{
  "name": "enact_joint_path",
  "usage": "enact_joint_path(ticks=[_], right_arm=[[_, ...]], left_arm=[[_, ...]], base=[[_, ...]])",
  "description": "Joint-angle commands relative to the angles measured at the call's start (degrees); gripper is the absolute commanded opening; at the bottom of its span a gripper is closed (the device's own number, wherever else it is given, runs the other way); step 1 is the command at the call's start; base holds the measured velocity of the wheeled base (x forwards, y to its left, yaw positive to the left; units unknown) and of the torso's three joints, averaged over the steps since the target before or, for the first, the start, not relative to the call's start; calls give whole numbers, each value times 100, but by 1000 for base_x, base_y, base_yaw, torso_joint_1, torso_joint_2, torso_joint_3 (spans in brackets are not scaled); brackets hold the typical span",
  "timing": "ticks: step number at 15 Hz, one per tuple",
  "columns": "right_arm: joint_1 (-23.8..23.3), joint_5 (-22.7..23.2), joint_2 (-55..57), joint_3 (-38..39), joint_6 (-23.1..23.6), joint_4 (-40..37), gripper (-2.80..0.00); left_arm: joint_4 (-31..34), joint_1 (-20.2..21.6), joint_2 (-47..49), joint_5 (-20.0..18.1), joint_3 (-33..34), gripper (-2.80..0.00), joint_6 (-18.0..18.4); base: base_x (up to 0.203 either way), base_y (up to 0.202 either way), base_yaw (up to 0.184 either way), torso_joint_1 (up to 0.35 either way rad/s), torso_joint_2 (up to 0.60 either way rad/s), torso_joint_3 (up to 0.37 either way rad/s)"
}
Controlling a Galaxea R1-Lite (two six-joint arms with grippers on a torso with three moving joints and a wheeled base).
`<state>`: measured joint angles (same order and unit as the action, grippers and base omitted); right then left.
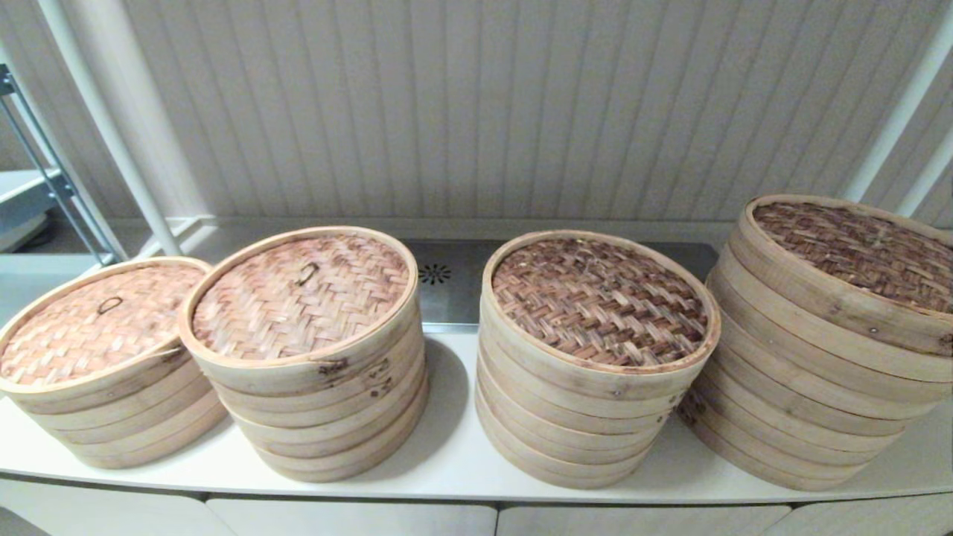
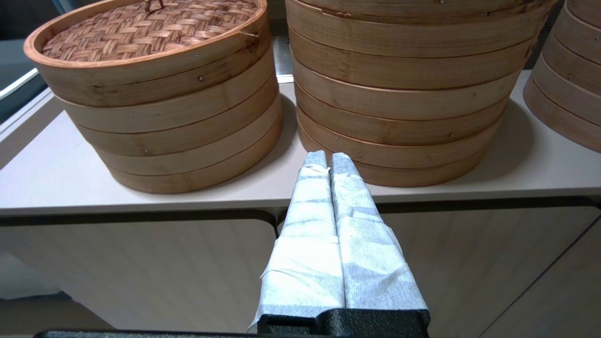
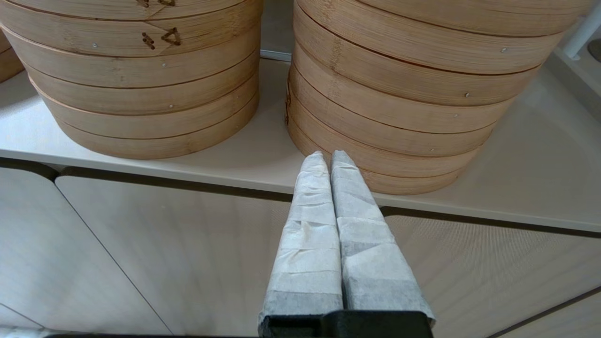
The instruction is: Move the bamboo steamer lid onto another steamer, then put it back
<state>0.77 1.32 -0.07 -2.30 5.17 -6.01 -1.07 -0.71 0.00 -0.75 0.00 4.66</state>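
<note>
While each lid (image 1: 298, 294) lies flat (woven face up), left gripper (image 2: 328, 159) and right gripper (image 3: 328, 158) hang empty, fingers pressed together.

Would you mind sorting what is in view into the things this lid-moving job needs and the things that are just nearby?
Part of the job:
- four bamboo steamer stacks on the counter: far-left stack, second stack, third stack, far-right stack, each with a woven lid
- left gripper and right gripper, both shut, low in front of the counter

Just nearby:
- metal vent plate
- white poles
</note>
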Motion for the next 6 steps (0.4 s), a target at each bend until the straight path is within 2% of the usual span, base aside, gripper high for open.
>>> enact_joint_path(ticks=[1, 6], right_arm=[[2, 9, -28, 2, 2, -5, -280], [2, 0, -28, 2, -148, 3, -280]], left_arm=[[2, 0, 18, 5, 70, -280, -9], [-42, 0, 11, 13, 79, -280, -78]], base=[[0, 0, 0, 0, 0, 0], [0, 0, 0, 0, 0, 0]])
